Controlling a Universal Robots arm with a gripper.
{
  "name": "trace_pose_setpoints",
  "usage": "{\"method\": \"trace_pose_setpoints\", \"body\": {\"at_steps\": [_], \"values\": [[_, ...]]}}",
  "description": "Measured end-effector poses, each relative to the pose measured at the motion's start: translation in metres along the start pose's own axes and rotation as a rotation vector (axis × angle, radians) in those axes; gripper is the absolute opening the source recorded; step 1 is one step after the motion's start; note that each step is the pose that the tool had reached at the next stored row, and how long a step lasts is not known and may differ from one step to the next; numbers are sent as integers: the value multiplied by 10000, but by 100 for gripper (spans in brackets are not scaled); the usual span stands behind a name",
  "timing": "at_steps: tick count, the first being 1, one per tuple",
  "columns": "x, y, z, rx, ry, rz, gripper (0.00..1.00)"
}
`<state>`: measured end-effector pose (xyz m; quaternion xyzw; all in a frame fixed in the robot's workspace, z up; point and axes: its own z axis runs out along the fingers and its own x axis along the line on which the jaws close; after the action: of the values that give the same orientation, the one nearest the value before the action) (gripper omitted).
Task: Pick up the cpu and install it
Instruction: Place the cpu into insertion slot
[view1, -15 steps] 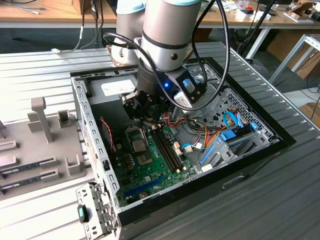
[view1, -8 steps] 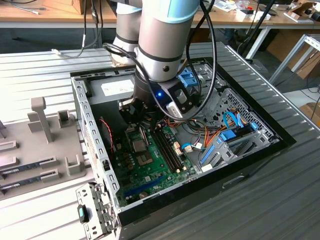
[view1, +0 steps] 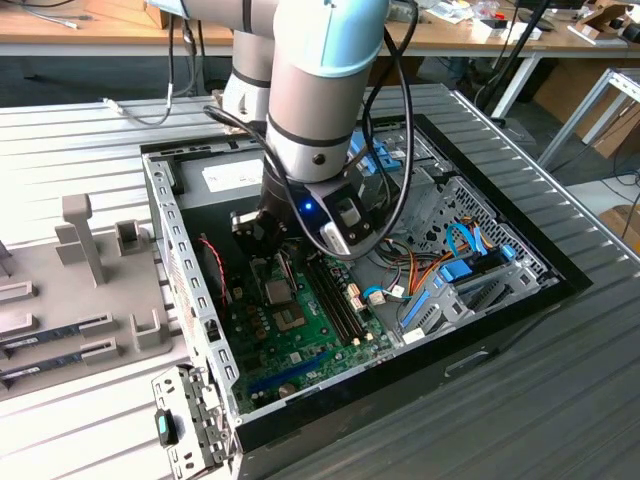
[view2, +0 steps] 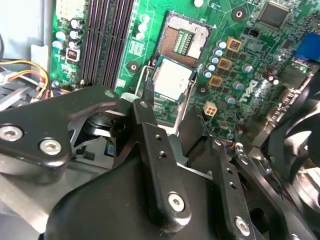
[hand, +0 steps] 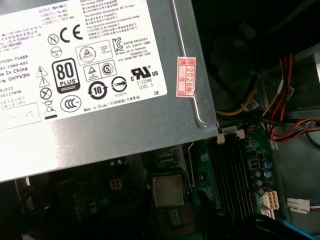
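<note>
- The cpu (view2: 172, 80) is a small flat square with a dull silver top and a thin green rim. In the exterior view (view1: 278, 292) it sits low over the motherboard (view1: 300, 350), just beside the open socket (view1: 291, 320). I cannot tell whether it touches the board.
- In both wrist views the cpu (hand: 167, 190) lies next to the socket (view2: 186, 41), whose gold contact field is uncovered.
- The gripper (view2: 172, 105) points down into the case. Its black fingers (view2: 150, 145) are drawn in to a narrow gap, with the tips against opposite edges of the cpu, gripping it.
- At the exterior view's left, a grey tray (view1: 100, 300) holds long dark memory sticks (view1: 55, 335) in its grooves.
- To its right, the open computer case (view1: 160, 200) holds a silver power supply (view1: 235, 178) at the back and the green motherboard with black memory slots (view1: 340, 300). Farther right are blue and orange cables (view1: 455, 270).
</note>
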<state>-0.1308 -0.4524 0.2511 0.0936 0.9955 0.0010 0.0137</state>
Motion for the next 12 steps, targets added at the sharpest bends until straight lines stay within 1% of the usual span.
{"method": "trace_pose_setpoints", "body": {"at_steps": [4,6,7,8,9,12], "values": [[3,-4,94,0,-1,5,47],[2,-13,120,20,-5,-17,47],[1,-14,137,45,-8,-51,47],[2,-14,174,58,-11,-68,47],[3,-15,185,60,-10,-67,47],[3,-14,187,58,-11,-67,47]]}}
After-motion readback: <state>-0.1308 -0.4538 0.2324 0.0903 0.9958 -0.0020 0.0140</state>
